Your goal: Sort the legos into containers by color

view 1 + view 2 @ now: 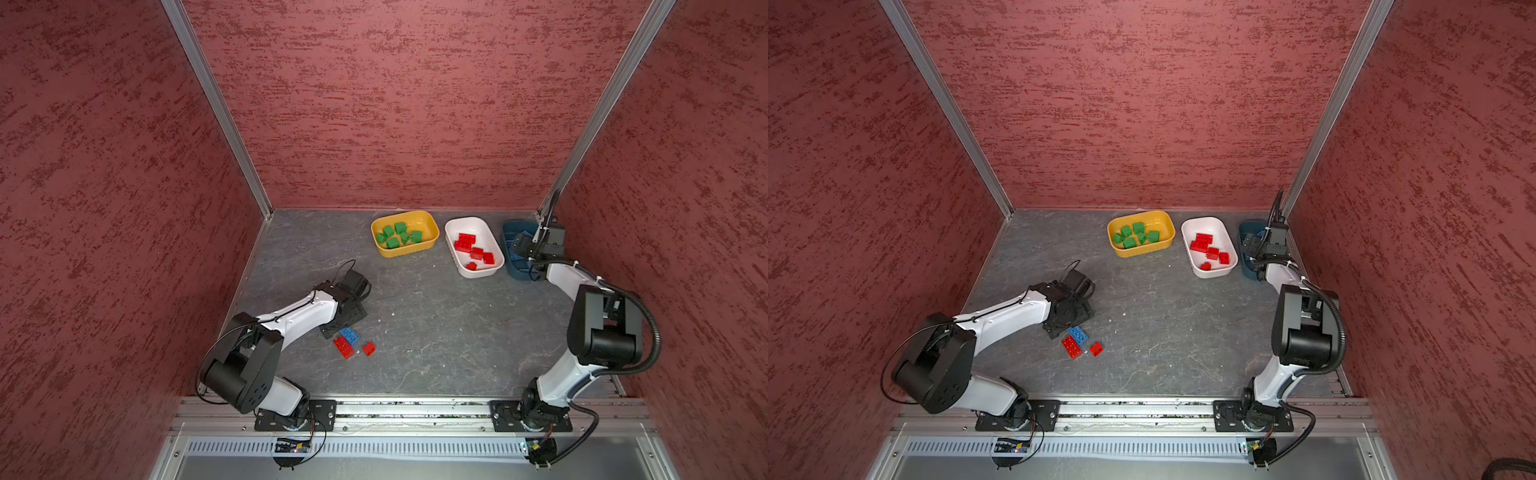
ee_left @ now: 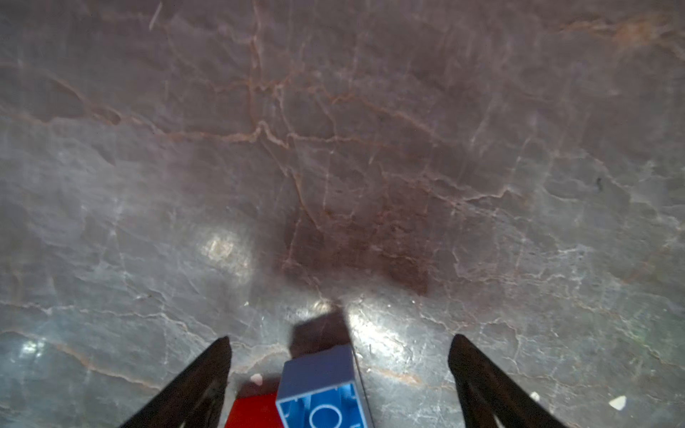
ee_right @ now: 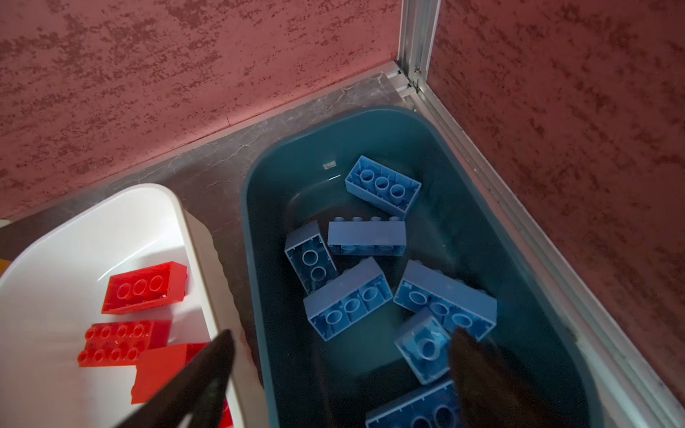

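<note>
Your left tool point(image 2: 341, 338) hangs low over the table point(image 1: 436, 332) with its jaws spread wide and gripping nothing. A blue brick point(image 2: 322, 389) sits in the gap between the two fingers, touching neither, and shows a hollow face with a round tube to the left wrist view. A long red brick point(image 1: 343, 347) lies just beside it. A small red brick point(image 1: 369, 349) lies a little apart from the long one, on the side away from the left arm. In both top views these three are the only loose legos on the table, near the left arm and well away from the tubs.

Your right tool point(image 3: 344, 333) is over the dark teal tub point(image 3: 370, 126) in the far right corner, jaws wide apart and empty. One finger hangs over the gap toward the white tub point(image 1: 469, 226), the other over the teal tub's inside. Seven blue bricks point(image 3: 348, 300) show in that tub, most with their hollow sides up, and a near-cubic blue brick point(image 3: 426, 344) lies just beside one fingertip.

The white tub, between the other two, holds several red bricks point(image 1: 467, 241). The yellow tub point(image 1: 409, 250), on the left of the row along the back wall, holds a cluster of green bricks point(image 1: 399, 235).
</note>
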### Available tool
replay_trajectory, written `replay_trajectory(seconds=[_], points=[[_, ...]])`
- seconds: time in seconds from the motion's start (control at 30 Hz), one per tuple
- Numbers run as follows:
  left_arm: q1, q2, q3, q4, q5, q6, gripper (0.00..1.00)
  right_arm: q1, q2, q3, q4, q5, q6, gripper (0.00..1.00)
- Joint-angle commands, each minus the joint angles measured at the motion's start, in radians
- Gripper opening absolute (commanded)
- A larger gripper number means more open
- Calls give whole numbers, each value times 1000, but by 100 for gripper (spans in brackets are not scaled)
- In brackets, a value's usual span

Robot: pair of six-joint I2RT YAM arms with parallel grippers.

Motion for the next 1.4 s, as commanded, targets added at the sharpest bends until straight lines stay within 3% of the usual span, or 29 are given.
replay_trajectory(seconds=[0.0,0.2,0.3,0.4,0.73,1.07,1.37], points=[[2,-7,-18,28,57,-10,83,-4,-68,15,-41,-4,65,99],[-9,5,-34,48,97,3,64,-3,-170,-12,-66,44,128,99],[-17,26,-30,58,100,6,56,-4,-226,-51,-22,11,101,99],[-30,53,-16,65,103,7,47,-4,-298,-121,51,32,153,99],[-84,115,53,65,96,86,24,-4,-352,-179,111,-178,206,99],[-90,92,164,160,100,101,20,55,-363,-210,63,-466,271,99],[-93,201,386,308,203,136,20,292,-338,-246,125,-453,332,99]])
